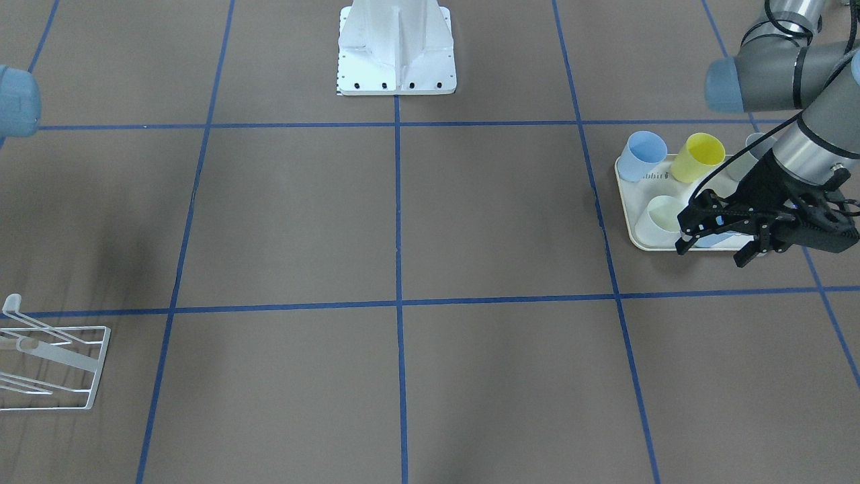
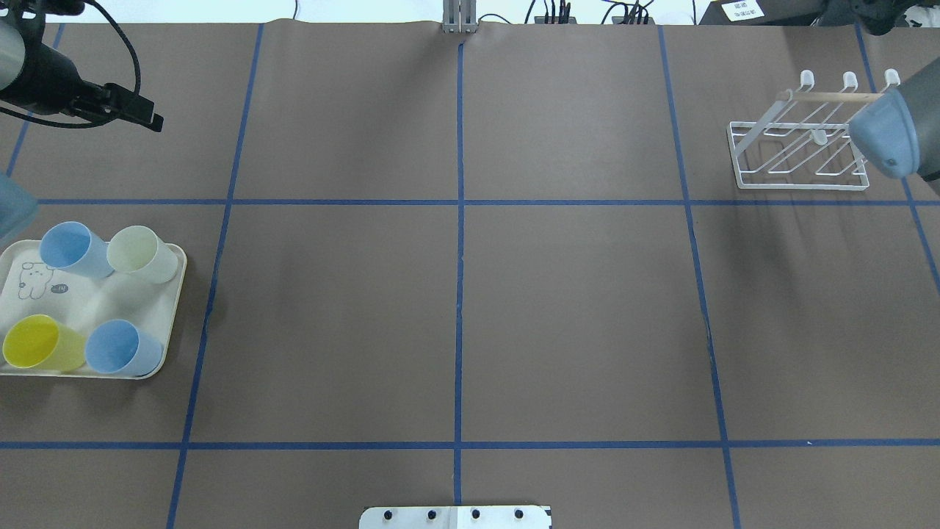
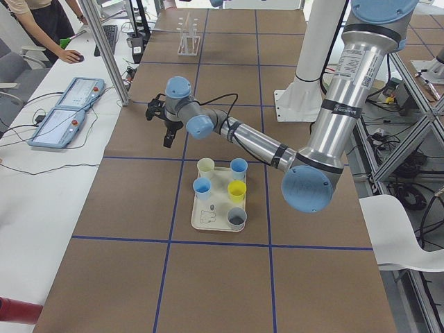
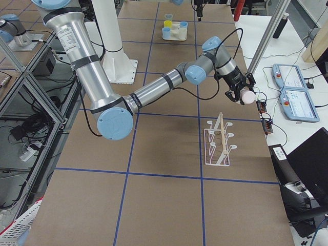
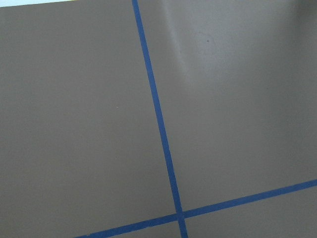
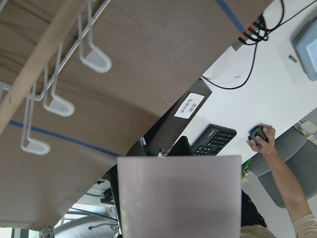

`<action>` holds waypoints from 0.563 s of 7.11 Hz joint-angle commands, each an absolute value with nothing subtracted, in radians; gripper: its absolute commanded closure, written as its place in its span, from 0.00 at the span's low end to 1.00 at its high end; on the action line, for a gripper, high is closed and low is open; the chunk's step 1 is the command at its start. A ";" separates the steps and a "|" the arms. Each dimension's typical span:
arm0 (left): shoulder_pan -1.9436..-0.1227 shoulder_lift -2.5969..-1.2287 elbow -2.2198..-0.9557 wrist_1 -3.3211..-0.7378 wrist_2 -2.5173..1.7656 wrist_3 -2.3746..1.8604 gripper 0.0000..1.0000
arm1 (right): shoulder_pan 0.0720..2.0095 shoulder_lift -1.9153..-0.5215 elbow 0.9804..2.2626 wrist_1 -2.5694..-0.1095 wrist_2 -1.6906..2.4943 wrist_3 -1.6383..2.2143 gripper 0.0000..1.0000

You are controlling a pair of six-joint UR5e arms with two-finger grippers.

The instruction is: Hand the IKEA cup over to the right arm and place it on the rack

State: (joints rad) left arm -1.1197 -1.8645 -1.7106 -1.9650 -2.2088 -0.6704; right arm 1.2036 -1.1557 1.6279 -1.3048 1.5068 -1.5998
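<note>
Exterior right, right arm (image 4: pixel 154 87): I see it stretched; right gripper (image 4: pixel 245 97) clamps cup (image 4: pixel 249 97) near rack (image 4: pixel 219 146).
Left gripper (image 1: pixel 712 252): fingers apart.

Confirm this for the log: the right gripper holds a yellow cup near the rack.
Not right: the colour is wrong. The right gripper holds a pale pink cup, not a yellow one, near the rack; the exterior right view shows it. The yellow cup sits on the tray at the table's other end.
</note>
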 commanded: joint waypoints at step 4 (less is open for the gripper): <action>-1.118 -1.862 -1.717 -1.965 -2.210 -0.673 0.00 | 1.098 -1.173 1.531 -1.299 1.198 -1.741 0.69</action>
